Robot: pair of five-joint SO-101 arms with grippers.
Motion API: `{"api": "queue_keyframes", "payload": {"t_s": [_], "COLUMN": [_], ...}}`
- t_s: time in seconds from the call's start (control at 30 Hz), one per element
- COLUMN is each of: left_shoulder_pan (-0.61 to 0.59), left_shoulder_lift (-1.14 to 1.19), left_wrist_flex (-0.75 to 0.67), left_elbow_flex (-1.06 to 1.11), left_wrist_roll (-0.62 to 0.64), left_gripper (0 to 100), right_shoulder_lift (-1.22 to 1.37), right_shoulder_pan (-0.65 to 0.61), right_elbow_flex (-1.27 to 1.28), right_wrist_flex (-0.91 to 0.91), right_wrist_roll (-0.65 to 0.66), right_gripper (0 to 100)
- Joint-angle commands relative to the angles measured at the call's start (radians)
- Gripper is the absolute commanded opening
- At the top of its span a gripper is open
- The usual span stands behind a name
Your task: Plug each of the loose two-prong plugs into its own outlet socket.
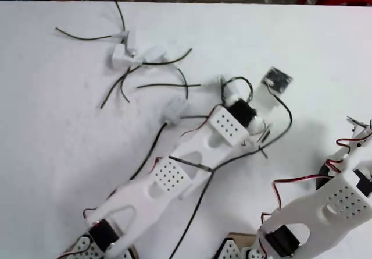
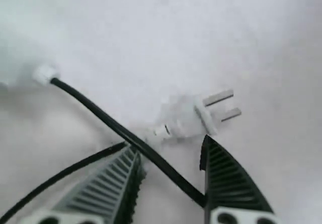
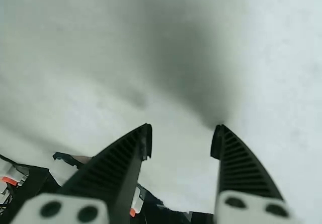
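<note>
My left claw point(image 2: 171, 151) stands wide open and empty with the loose plug point(image 2: 193, 118) flat on the table point(image 2: 151, 32) just beyond its tips, near the high view's centre, so I judge closing now could pinch the black cable point(image 2: 100, 115) crossing between the jaws instead.

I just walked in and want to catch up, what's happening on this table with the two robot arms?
The left gripper is open, low over a white two-prong plug lying loose on the table, with a black cord crossing beneath it. It has not gripped the plug yet. The right gripper is open too, over bare table off to the side. More white pieces with cords lie farther back.
</note>
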Motion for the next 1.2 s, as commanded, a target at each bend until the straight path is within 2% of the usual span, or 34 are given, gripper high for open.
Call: {"api": "queue_keyframes", "payload": {"t_s": [0.0,0.13,0.3,0.53,0.83,1.17], "left_shoulder_pan": [0.079,0.101,0.074,0.035,-0.045,-0.056], "left_shoulder_lift": [-0.024,-0.024,-0.024,-0.107,-0.125,-0.111], "left_wrist_flex": [0.023,-0.014,-0.052,-0.012,-0.064,-0.152], "left_elbow_flex": [-0.041,-0.041,-0.041,-0.038,-0.04,-0.003], "left_wrist_roll": [-0.17,-0.33,-0.407,-0.583,-0.595,-0.595], "left_gripper": [18,18,18,18,18,18], "right_shoulder_lift": [-0.013,-0.013,-0.013,-0.004,-0.004,-0.004], "right_shoulder_pan": [0.015,0.015,0.015,0.013,0.005,0.005], "right_elbow_flex": [-0.012,-0.011,-0.006,-0.006,-0.006,-0.006], "right_wrist_flex": [0.008,0.008,0.008,0.008,0.008,0.008], "right_wrist_roll": [0.008,0.008,0.008,0.008,0.003,0.002], "right_gripper": [19.9,19.9,19.9,19.9,19.9,19.9]}}
